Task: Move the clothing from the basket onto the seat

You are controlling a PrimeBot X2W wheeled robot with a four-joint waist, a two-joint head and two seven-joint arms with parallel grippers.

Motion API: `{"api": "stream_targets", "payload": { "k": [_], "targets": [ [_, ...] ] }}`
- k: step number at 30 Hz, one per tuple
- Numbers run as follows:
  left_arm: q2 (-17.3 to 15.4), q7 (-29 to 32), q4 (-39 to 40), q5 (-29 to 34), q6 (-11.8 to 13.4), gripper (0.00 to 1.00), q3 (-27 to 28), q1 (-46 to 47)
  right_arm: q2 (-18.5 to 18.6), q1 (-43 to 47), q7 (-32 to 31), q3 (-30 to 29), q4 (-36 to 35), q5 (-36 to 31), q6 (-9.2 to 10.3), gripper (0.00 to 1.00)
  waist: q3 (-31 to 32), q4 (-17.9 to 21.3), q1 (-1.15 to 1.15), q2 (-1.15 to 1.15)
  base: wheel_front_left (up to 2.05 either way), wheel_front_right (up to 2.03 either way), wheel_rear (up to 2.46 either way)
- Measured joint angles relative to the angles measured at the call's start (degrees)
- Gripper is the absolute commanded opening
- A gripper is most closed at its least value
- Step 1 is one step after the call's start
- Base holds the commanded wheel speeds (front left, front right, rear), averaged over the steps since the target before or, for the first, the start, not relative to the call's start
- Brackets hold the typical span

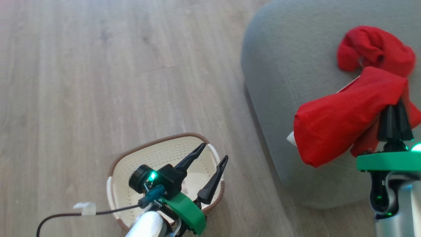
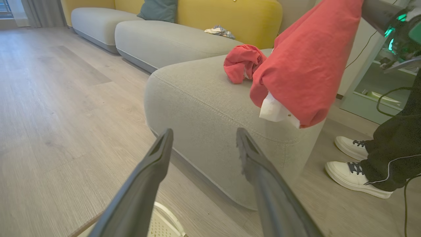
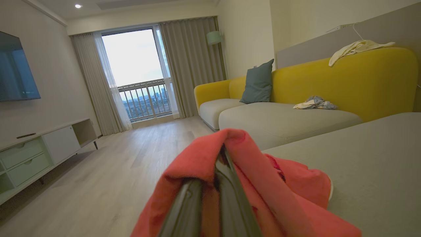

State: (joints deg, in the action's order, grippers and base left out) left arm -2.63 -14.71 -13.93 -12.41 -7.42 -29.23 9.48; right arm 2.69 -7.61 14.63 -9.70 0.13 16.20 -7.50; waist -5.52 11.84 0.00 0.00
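My right gripper (image 1: 396, 107) is shut on a red garment with white trim (image 1: 345, 115), which hangs over the front corner of the grey seat (image 1: 289, 65). In the right wrist view the same red cloth (image 3: 243, 184) drapes over both shut fingers. A second red garment (image 1: 375, 49) lies bunched on the seat behind it, also seen as the red bundle (image 2: 241, 62) in the left wrist view. My left gripper (image 1: 212, 156) is open above the cream basket (image 1: 154, 154) on the floor. The basket's visible inside holds no cloth.
Wooden floor (image 1: 115, 65) spreads left of the seat. A person's white shoes (image 2: 355, 164) stand beside the seat's corner. A black cable (image 1: 65, 215) trails from my left arm. A yellow sofa (image 3: 345, 79) with a teal cushion stands behind.
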Motion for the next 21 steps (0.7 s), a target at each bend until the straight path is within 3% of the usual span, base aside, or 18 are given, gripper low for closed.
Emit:
{"api": "stream_targets", "payload": {
  "k": [21],
  "targets": [
    [-0.11, 0.0, 3.32, 0.81, 0.0, 1.0, -0.27, 0.12, -0.07, 0.29, 0.0, -1.31, -3.57, -2.43, 0.0, 0.0, -1.12, 15.35, 0.0, 0.0, 0.0, 0.0, 0.0]
  ]
}}
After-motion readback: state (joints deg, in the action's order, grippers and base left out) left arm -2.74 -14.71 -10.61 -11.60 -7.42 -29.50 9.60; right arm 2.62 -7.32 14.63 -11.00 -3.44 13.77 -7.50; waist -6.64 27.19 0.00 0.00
